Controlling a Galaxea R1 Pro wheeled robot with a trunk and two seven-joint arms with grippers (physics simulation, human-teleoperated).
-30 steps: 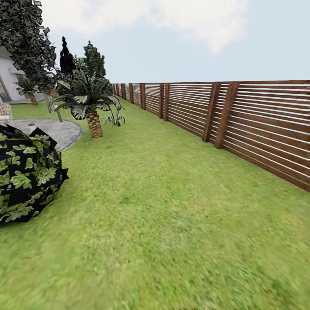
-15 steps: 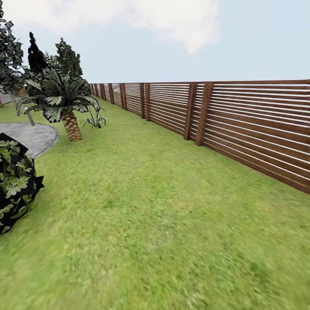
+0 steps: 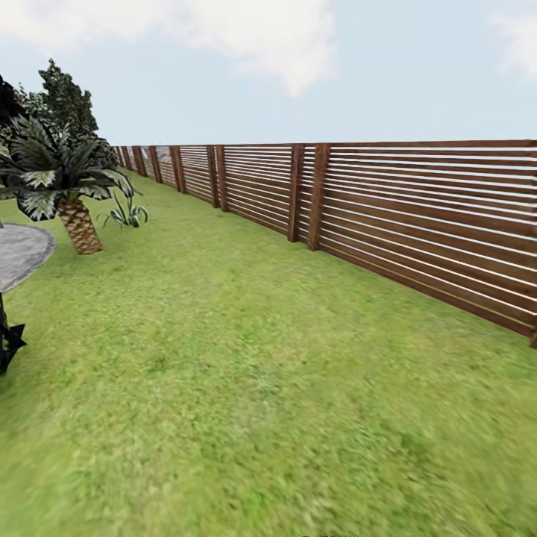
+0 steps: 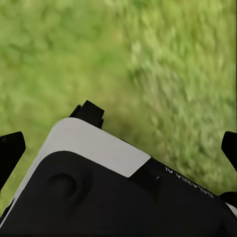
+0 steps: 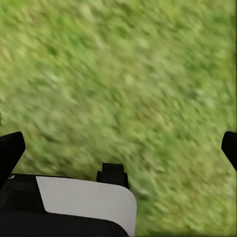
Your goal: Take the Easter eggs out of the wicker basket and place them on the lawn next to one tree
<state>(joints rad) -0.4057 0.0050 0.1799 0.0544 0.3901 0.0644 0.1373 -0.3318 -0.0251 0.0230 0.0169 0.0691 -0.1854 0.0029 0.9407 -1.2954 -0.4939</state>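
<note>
Lawn (image 3: 246,388): fills lower frame, blurry green. Far left: grey paved patch (image 3: 19,253), palm (image 3: 63,186). Upper right: slatted fence (image 3: 418,224). Left gripper (image 4: 118,148) & right gripper (image 5: 118,148): fingers wide apart, empty, over grass.

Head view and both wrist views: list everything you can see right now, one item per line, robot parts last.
lawn: one, green, across the foreground and under both wrist cameras.
fence: one, brown slatted wood, running from the right edge back into the distance.
palm plant: one, dark green fronds on a scaly brown trunk, far left on the lawn.
small spiky plant: one, pale green, just beside the palm plant.
dark trees: a few, behind the palm plant.
paved patch: one, grey, at the left edge.
left gripper: black fingertips wide apart, over grass.
right gripper: black fingertips wide apart, over grass.
</note>
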